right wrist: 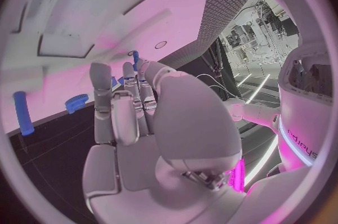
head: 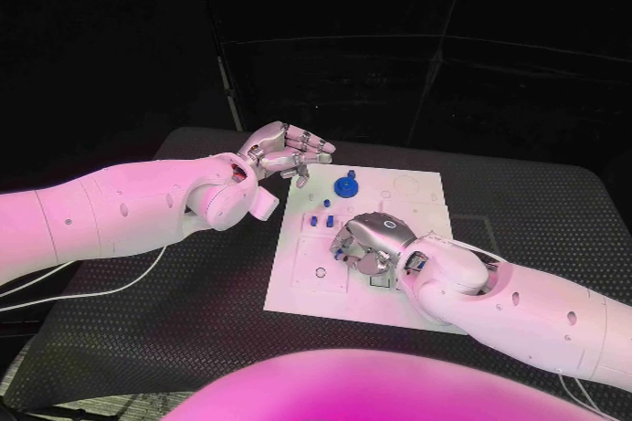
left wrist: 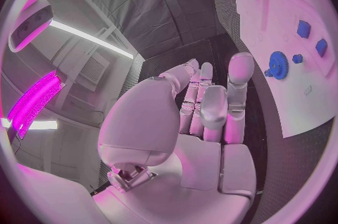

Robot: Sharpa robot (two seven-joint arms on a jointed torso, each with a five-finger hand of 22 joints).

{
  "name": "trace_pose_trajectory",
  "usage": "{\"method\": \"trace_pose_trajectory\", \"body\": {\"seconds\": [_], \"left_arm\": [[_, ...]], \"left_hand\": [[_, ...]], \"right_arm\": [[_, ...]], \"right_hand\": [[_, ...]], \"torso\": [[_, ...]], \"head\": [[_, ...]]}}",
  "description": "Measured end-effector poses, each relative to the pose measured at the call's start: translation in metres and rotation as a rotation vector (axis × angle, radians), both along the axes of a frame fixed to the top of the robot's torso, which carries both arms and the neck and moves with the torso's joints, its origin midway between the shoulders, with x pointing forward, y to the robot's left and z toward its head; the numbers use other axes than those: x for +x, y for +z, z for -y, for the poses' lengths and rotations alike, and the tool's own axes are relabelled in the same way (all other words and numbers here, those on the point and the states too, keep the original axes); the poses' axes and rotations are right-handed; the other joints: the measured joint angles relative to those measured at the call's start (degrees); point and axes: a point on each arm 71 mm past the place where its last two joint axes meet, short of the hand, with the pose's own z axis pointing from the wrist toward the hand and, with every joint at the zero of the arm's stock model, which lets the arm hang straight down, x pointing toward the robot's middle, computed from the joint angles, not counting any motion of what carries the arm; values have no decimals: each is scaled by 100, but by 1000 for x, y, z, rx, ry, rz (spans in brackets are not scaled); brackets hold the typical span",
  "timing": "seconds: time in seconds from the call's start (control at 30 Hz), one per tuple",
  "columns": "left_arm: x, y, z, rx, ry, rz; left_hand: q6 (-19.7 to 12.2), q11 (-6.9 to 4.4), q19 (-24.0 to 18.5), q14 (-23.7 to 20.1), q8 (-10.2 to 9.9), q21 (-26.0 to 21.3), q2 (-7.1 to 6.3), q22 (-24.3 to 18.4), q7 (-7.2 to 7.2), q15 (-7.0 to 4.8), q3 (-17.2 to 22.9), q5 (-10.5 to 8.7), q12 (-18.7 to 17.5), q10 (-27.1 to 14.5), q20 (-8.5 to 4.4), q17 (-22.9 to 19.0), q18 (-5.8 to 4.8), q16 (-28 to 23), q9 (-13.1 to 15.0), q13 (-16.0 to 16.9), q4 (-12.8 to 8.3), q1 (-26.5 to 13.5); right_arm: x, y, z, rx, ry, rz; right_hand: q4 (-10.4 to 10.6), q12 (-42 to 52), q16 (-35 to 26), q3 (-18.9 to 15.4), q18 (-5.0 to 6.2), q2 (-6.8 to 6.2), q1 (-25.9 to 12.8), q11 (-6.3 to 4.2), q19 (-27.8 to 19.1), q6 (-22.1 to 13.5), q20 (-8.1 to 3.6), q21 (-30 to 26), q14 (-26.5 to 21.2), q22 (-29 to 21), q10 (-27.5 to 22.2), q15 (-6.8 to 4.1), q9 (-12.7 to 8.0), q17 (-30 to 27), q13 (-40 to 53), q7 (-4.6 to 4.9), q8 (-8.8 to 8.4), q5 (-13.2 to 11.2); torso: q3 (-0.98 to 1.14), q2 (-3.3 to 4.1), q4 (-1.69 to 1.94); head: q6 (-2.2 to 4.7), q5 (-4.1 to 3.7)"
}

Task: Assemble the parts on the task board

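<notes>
So nearest the robot, the right hand [head: 373, 241] is held above the middle of the task board [head: 306, 291], palm facing the plate. From the head view its fingers curl over the board and a bit of blue peeks out at the fingertips, but I honestly can't tell whether it's pinching a part or just hovering on top of one. In the right wrist view the fingers [right wrist: 101, 97] look fairly straight and close together, with a blue peg [right wrist: 22, 113] and a toothed blue piece [right wrist: 76, 102] lying on the white plate past them.

A bit further out, two small blue parts [head: 321, 221] sit on the board just beside that hand. Beyond those is the blue gear [head: 346, 185] near the far edge.

Farthest back, the left hand [head: 285, 152] hangs off the board's far left corner above the bench [head: 158, 302], fingers apart, holding nothing.

My read: it's mid pick-or-seat on a small part. The next move needs a careful fingertip pinch and straight alignment over its socket.
</notes>
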Motion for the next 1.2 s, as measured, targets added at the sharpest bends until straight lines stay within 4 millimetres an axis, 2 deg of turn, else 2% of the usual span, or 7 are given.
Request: {"method": "trace_pose_trajectory", "body": {"seconds": [0.97, 1.1, 1.2], "left_arm": [[0, 0, -1, -1, -3, -2], [0, 0, -1, -1, -4, -2], [0, 0, -1, -1, -5, -3]], "left_hand": [[0, 0, 0, 0, 0, 0, 0, 1, 0, 0, 0, 0, 0, 0, 0, 1, 0, 0, 1, -2, 0, 0], [-21, 21, 0, 0, 0, 0, 0, -3, 21, 0, 0, 0, 0, -21, 0, 1, 0, 0, 1, 3, 0, 0], [-21, 21, 0, 0, 0, 0, 0, -4, 21, 0, 0, 0, 0, -21, 0, 1, 0, 0, 1, 3, 0, 0]], "right_arm": [[2, -2, -2, -26, -7, 6], [2, -2, -3, -38, -1, 3], [3, -2, -4, -50, 4, 0]], "right_hand": [[-27, -23, 0, -6, 0, -7, -8, 21, 0, 13, 0, 0, 0, 1, 20, 0, 3, -13, 3, 13, 2, -19], [-35, -23, 0, -14, 0, 30, -45, 18, -21, 12, 22, 0, 0, -12, 23, 0, 1, -28, 3, 13, 0, -22], [-42, -23, 0, -22, 0, 3, -74, -1, -21, 12, 21, 0, 0, -16, 43, 0, 1, -35, 3, 12, -5, -23]], "torso": [[-1, 1, 0], [-2, 2, 0], [-3, 1, 1]], "head": [[0, 7], [0, 9], [0, 10]]}}
